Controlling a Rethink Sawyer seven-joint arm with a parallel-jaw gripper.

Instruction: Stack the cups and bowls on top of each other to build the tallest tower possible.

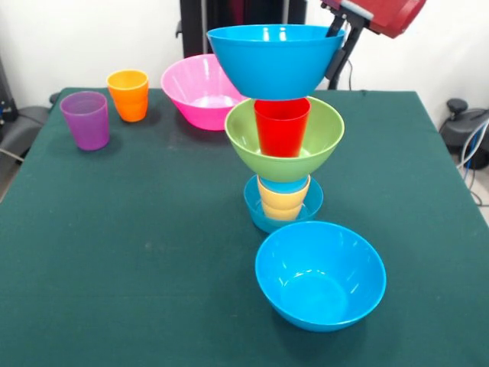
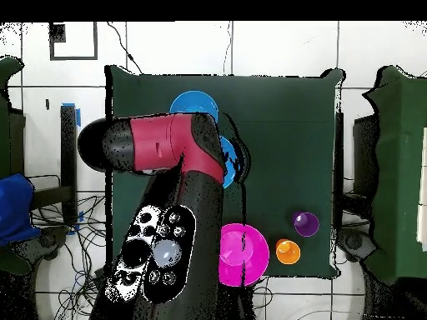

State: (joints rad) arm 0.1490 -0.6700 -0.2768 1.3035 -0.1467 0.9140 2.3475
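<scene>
A: Where does the tower (image 1: 281, 145) stand?

B: Mid-worktop, slightly toward the robot's side. Base is the small blue bowl (image 1: 260, 205), mouth up. A yellow-orange cup (image 1: 283, 200) sits in it with a strip of light blue showing at its top, likely another cup. On that rests the green bowl (image 1: 248, 141), a red cup (image 1: 282, 126) standing inside it, and a large blue bowl (image 1: 275, 60) held just over the red cup.

A: Why alternate them?

B: Judgement: each bowl cradles a cup so it cannot slide, and each cup lifts the next bowl clear instead of letting it nest. That buys height.

A: Does it look true?

B: The green bowl seems tilted a little, and the top bowl is far wider than the cup below it. A nudge could tip it once let go.

A: The gripper?

B: Only part of the red arm (image 1: 378, 14) shows in the front view's upper right corner, with a black piece dropping behind the top bowl's rim. The gripper is closed on that rim. From overhead the arm covers most of the tower.

A: What remains loose?

B: The second large blue bowl (image 1: 320, 275) nearest the camera; the pink bowl (image 1: 200, 93), orange cup (image 1: 128, 95) and purple cup (image 1: 85, 119) well apart on the green worktop (image 1: 137, 252). A cup would probably go next.
</scene>
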